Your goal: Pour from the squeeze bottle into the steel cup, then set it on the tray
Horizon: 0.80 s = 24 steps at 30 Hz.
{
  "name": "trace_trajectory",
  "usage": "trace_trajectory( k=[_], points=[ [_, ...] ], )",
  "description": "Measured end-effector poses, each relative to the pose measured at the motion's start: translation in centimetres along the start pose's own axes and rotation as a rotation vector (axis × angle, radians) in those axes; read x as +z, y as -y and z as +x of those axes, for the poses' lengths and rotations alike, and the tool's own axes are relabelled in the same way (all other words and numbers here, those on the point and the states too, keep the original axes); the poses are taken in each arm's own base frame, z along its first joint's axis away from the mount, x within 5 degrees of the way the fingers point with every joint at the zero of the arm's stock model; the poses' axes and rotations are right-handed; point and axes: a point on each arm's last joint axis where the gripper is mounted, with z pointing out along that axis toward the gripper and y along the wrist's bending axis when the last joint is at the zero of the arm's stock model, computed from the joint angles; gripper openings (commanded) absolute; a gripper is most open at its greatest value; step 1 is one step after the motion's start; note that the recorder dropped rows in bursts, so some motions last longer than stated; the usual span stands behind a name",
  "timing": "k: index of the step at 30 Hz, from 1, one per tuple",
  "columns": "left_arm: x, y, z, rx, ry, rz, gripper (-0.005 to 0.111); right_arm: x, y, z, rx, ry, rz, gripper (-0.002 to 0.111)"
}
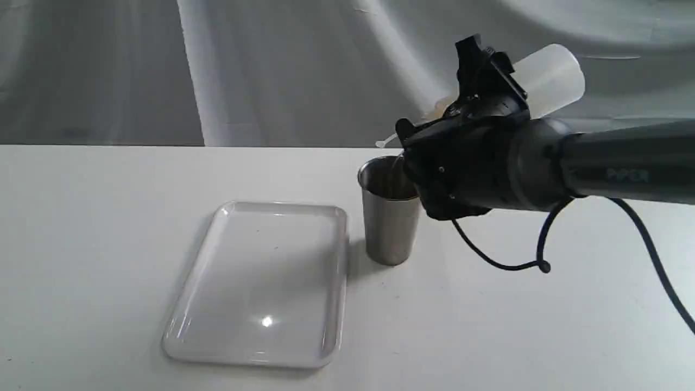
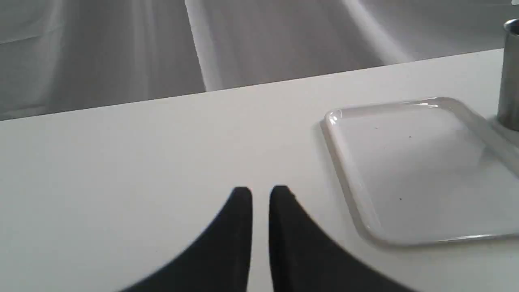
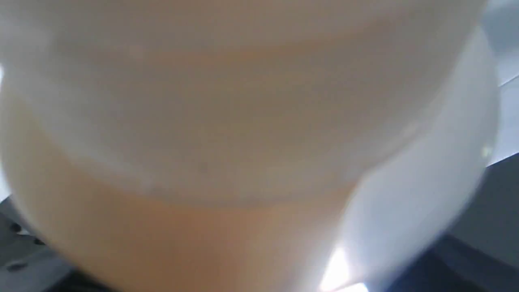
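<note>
The exterior view looks slightly down across the surface (image 1: 81,244) toward a draped backdrop (image 1: 271,70). The left wrist view, low over it, shares the tray (image 1: 260,271) and steel cup (image 1: 388,228); the right wrist view sits blurrily close against the squeeze bottle (image 3: 202,142).

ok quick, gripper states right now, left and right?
left gripper: closed, holding nothing.
right gripper: closed on the squeeze bottle, which is tipped over the steel cup.

Upper right, black right gripper (image 1: 488,76) tips translucent whitish squeeze bottle (image 1: 551,76) over grey steel cup (image 1: 388,228) beside glossy white tray (image 1: 260,271).
</note>
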Motion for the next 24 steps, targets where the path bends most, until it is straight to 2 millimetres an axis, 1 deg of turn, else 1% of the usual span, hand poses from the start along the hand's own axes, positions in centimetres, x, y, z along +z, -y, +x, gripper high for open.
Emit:
trace_trajectory(
  k=[8,24],
  points=[
    [0.00,0.00,0.00,0.000,0.000,0.000,0.008,0.00,0.06,0.00,-0.089,-0.001,0.007,0.052],
    [0.00,0.00,0.00,0.000,0.000,0.000,0.008,0.00,0.06,0.01,-0.111,-0.001,0.007,0.052]
  ],
)
